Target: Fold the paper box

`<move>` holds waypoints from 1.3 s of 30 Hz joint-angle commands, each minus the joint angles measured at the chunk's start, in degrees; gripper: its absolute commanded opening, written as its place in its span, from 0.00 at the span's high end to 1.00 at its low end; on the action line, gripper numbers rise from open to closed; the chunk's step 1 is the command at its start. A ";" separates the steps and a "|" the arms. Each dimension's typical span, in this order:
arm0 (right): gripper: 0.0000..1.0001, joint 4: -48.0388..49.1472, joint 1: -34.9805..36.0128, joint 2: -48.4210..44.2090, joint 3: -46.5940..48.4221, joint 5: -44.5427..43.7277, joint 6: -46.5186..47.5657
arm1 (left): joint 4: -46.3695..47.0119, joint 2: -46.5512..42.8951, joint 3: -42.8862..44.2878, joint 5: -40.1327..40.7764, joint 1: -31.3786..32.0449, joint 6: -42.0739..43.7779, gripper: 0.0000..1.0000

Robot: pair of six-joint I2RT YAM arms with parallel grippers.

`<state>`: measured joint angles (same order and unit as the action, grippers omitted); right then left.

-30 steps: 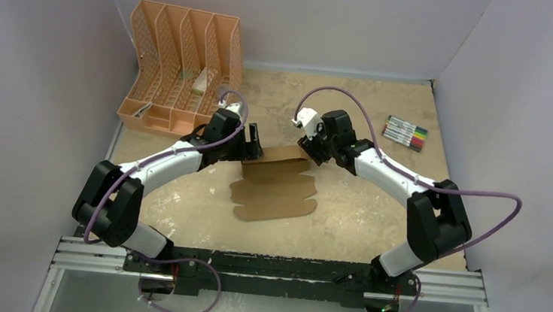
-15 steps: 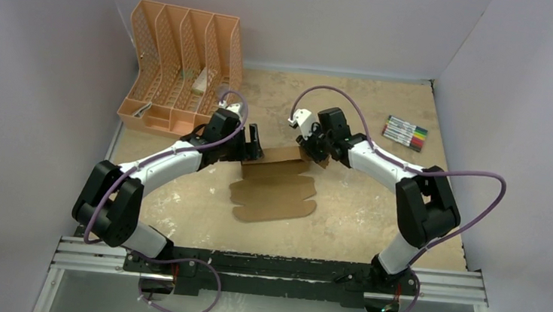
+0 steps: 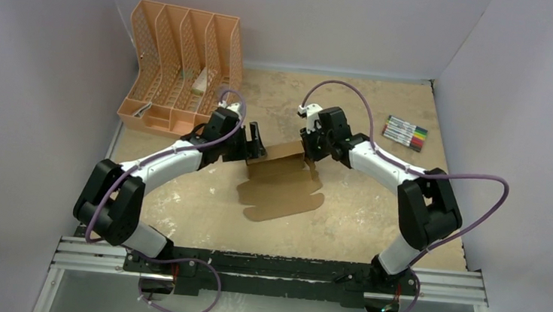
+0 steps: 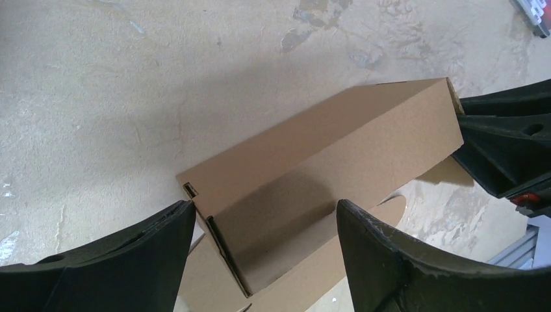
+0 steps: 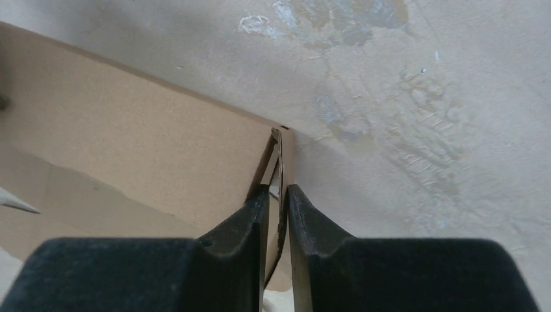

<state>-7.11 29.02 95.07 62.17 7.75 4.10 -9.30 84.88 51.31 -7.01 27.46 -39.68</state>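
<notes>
Sandy tabletop (image 3: 374, 210) fills my view, with the peach organizer (image 3: 179, 64) at far left. At centre lies the paper box (image 3: 282, 183), its far panel raised. My left gripper (image 4: 265, 211) straddles one end, spread wide, seemingly not touching; my right gripper (image 5: 278, 195) pinches the opposite flap.

The right claw (image 5: 278, 192) has been closed onto the upright flap at the right end of the paper box (image 3: 285, 193). Its flat part has been turned and drawn slightly toward the right edge of the desk (image 3: 362, 220).
</notes>
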 commanded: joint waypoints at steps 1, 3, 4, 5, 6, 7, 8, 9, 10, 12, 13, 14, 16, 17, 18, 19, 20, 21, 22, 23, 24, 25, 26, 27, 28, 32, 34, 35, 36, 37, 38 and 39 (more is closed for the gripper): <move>0.80 1.04 2.62 -1.47 2.23 1.19 -9.95 | 4.83 0.15 0.63 -4.10 0.31 -2.64 0.22; 0.80 0.53 4.22 -0.70 2.33 -1.12 -12.16 | 5.34 0.15 0.43 -4.43 0.31 -3.04 0.22; 0.80 0.30 4.92 -0.41 2.23 -2.49 -13.18 | 5.81 0.16 0.27 -4.69 0.31 -3.25 0.22; 0.79 0.41 5.46 -0.28 1.95 -3.70 -14.10 | 6.16 0.19 0.05 -4.90 0.31 -3.38 0.22; 0.78 0.95 5.74 -0.23 1.52 -4.50 -15.18 | 6.29 0.22 -0.17 -4.93 0.27 -3.42 0.22; 0.78 1.55 5.86 -0.30 1.02 -4.79 -16.44 | 6.31 0.18 -0.42 -4.75 0.28 -3.32 0.22; 0.77 2.56 5.95 -0.44 0.70 -4.80 -17.75 | 6.31 0.13 -0.65 -4.58 0.31 -3.11 0.22; 0.75 3.33 6.05 -0.68 0.33 -4.70 -18.78 | 6.21 0.11 -0.80 -4.29 0.31 -2.78 0.22; 0.73 4.08 6.14 -1.00 0.01 -4.49 -19.24 | 5.80 0.03 -1.00 -3.87 0.31 -2.40 0.22; 0.71 4.77 6.21 -2.14 -0.79 -4.49 -19.47 | 4.81 -0.27 -1.27 -2.49 0.27 -1.17 0.23; 0.70 4.37 6.17 -2.61 -1.23 -4.20 -19.40 | 4.09 -0.39 -1.36 -1.36 0.30 -0.39 0.23; 0.69 4.38 6.11 -3.35 -1.86 -3.72 -19.70 | 3.36 -0.51 -1.47 -0.17 0.31 0.33 0.23; 0.68 4.73 6.10 -4.91 -3.06 -4.38 -18.75 | 1.92 -0.83 -1.57 1.78 0.29 1.79 0.24; 0.67 4.62 6.07 -5.54 -3.55 -4.11 -17.63 | 1.43 -0.98 -1.71 2.44 0.29 2.35 0.24; 0.67 4.45 6.08 -6.11 -3.93 -3.43 -16.44 | 1.07 -1.09 -1.70 3.02 0.31 2.70 0.24; 0.66 4.25 6.03 -6.72 -4.32 -2.48 -15.36 | 0.76 -1.16 -1.69 3.38 0.31 3.06 0.24; 0.65 4.08 6.02 -7.26 -4.79 -1.73 -14.59 | 0.55 -1.14 -1.71 3.71 0.31 3.18 0.24; 0.64 3.97 5.99 -7.79 -5.23 -1.21 -14.08 | 0.47 -1.12 -1.67 3.81 0.31 3.20 0.24; 0.63 4.00 5.97 -8.35 -5.89 -0.86 -13.84 | 0.43 -1.12 -1.73 3.77 0.31 3.18 0.24; 0.62 4.14 5.97 -8.85 -6.51 -0.40 -13.63 | 0.42 -1.12 -1.72 3.77 0.31 3.13 0.24; 0.61 4.27 5.97 -9.45 -7.40 0.10 -13.47 | 0.50 -1.12 -1.78 3.75 0.31 2.99 0.24; 0.61 4.36 5.97 -9.95 -7.96 0.76 -13.26 | 0.51 -1.17 -1.68 3.80 0.31 2.88 0.24; 0.60 4.39 5.89 -10.56 -8.62 1.33 -12.99 | 0.43 -1.19 -1.67 3.76 0.29 2.86 0.24; 0.59 4.43 5.89 -11.24 -9.30 2.04 -12.43 | 0.36 -1.25 -1.58 3.71 0.31 2.93 0.24; 0.58 4.54 5.77 -11.89 -9.98 2.63 -11.88 | 0.29 -1.37 -1.59 3.71 0.30 2.89 0.24; 0.58 4.19 5.21 -14.51 -11.98 5.13 -10.29 | -0.35 -1.77 -1.53 3.67 0.31 2.85 0.24; 0.57 3.84 5.19 -15.76 -12.72 5.67 -10.25 | -0.88 -2.11 -1.56 3.60 0.27 2.81 0.24; 0.57 3.60 5.23 -16.05 -13.03 5.50 -10.37 | -1.12 -2.36 -1.56 3.50 0.30 2.81 0.24; 0.58 3.46 5.19 -16.25 -13.37 5.14 -10.67 | -1.42 -2.68 -1.60 3.49 0.29 2.87 0.24; 0.59 3.35 5.22 -16.24 -13.71 4.46 -11.07 | -1.73 -2.96 -1.62 3.56 0.31 3.00 0.24; 0.62 3.19 5.18 -16.12 -13.89 3.68 -11.73 | -2.25 -3.37 -1.70 3.71 0.31 3.18 0.24; 0.65 3.05 5.18 -15.85 -13.94 3.22 -12.59 | -2.67 -3.78 -1.87 4.01 0.31 3.20 0.24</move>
<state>-5.28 34.11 80.27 48.93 10.31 -7.46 -9.67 83.94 50.22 -3.62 27.22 -37.85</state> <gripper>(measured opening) 0.392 0.760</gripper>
